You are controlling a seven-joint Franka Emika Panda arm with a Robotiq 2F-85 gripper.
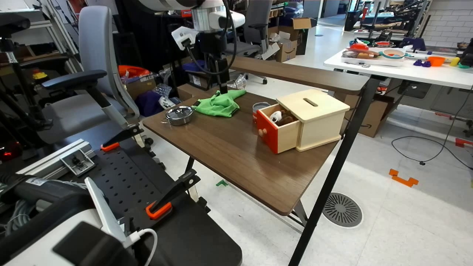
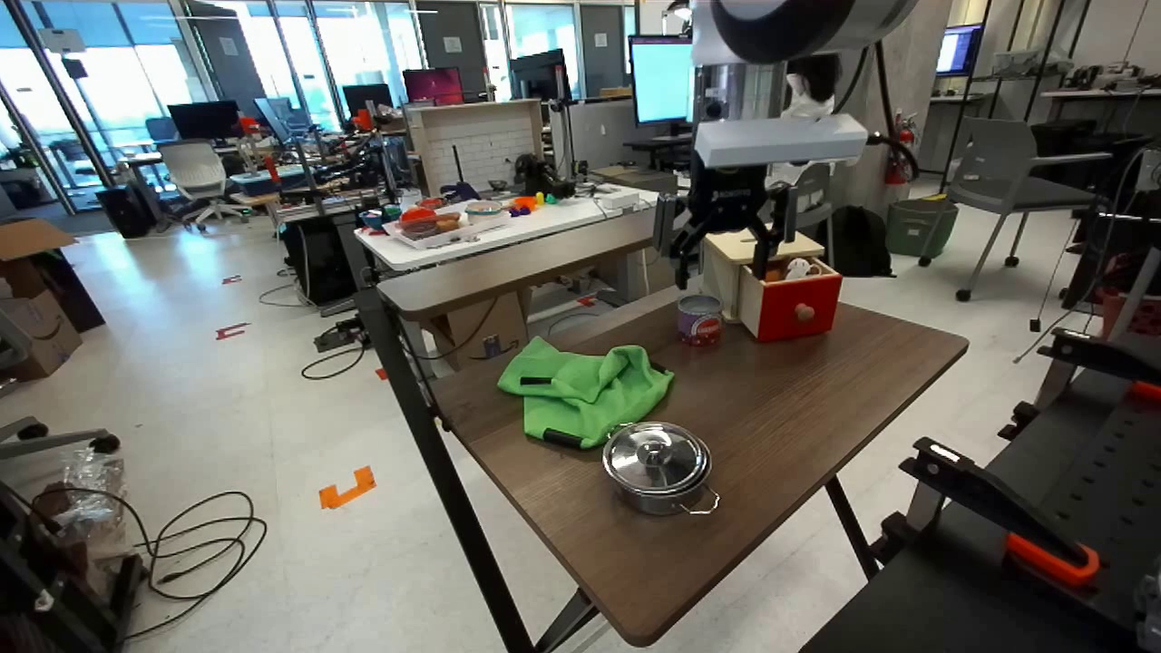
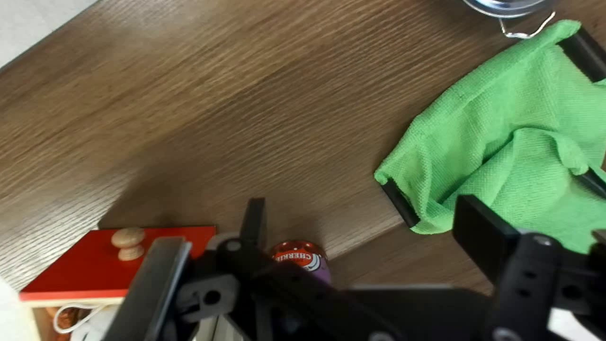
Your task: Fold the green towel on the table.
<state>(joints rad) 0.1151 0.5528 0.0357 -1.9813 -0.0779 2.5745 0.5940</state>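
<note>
The green towel (image 1: 218, 103) lies crumpled, with several folds and black strips on its edges, on the brown wooden table (image 1: 221, 140). It also shows in an exterior view (image 2: 590, 390) beside the metal pot, and at the right of the wrist view (image 3: 473, 142), partly cut off by the frame. My gripper (image 2: 723, 270) is open and empty, pointing down above the table. In the wrist view its fingers (image 3: 363, 213) are wide apart, and the right finger overlaps the towel's near corner in the picture. In an exterior view the gripper (image 1: 223, 88) appears in front of or above the towel; contact is not seen.
A lidded metal pot (image 2: 658, 462) stands next to the towel. A tin with a cherries label (image 2: 699, 320) stands beside a wooden box (image 1: 317, 114) with an open red drawer (image 2: 794, 304). A raised shelf (image 1: 295, 74) runs along one table side.
</note>
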